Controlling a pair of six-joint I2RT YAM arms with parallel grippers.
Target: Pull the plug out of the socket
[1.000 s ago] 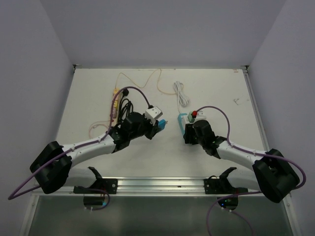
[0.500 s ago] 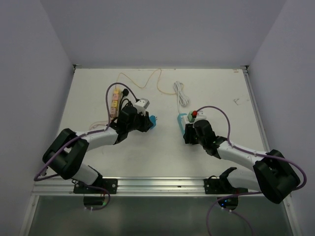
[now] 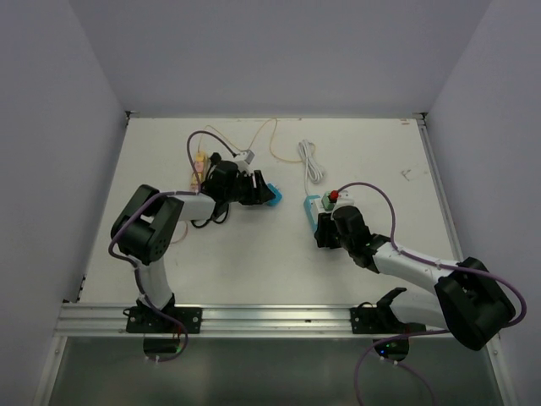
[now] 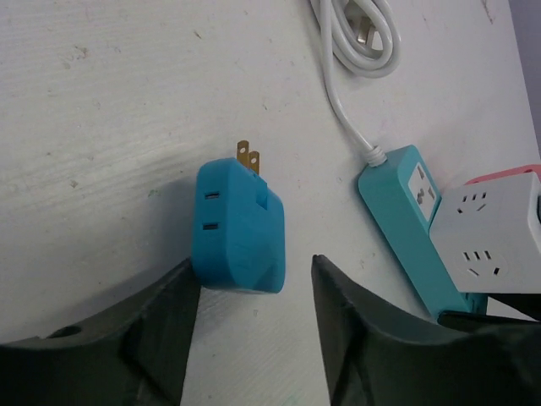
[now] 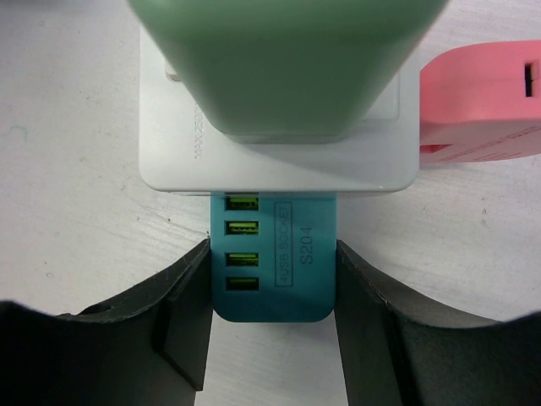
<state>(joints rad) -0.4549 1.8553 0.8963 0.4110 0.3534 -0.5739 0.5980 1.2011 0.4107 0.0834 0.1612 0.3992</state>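
Note:
The blue plug (image 4: 241, 224) lies flat on the table, its two brass prongs bare and pointing away from me. It is apart from the teal socket strip (image 4: 397, 211). My left gripper (image 4: 254, 264) is open around the plug's near end; the plug rests by the left finger with a gap to the right one. From above, the plug (image 3: 270, 194) lies just past the left gripper (image 3: 258, 190). My right gripper (image 5: 272, 271) is shut on the socket strip's (image 5: 275, 262) USB end, pads against both sides, as the top view shows at the right gripper (image 3: 325, 224).
A white cube adapter (image 5: 279, 152) with a green plug (image 5: 287, 59) sits on the strip, and a pink plug (image 5: 482, 110) is beside it. The strip's white cord (image 3: 311, 161) is coiled at the back. A yellow power strip (image 3: 197, 169) with black and orange cables lies at the back left.
My left gripper carried the blue plug away from the socket strip toward the back left, then opened; the plug now lies on the table. The right gripper kept its hold.

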